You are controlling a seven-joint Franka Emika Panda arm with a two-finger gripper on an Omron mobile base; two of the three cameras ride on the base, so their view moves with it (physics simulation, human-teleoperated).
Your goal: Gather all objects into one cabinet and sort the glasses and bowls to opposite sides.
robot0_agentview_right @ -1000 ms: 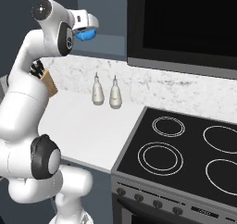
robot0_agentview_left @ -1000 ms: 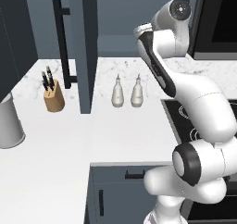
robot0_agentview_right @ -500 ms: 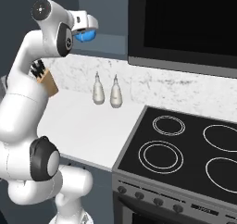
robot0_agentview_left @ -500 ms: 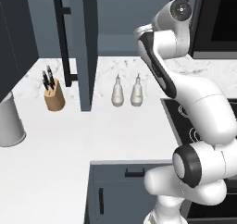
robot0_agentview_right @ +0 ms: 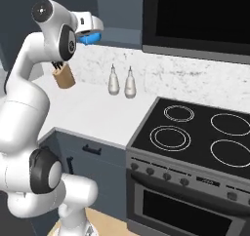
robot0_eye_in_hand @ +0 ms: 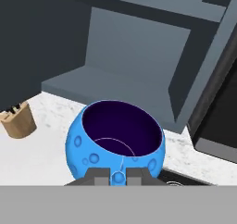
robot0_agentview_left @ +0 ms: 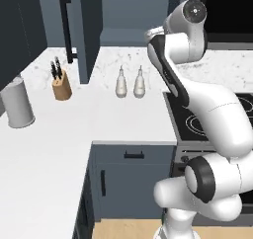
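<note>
The pincer is closed on the handle-like part on the near side of the blue bowl, holding it up in the air above the white tabletop. Ahead of the bowl the cabinet stands open, its shelf bare. A knife block and two bottles stand on the tabletop below.
</note>
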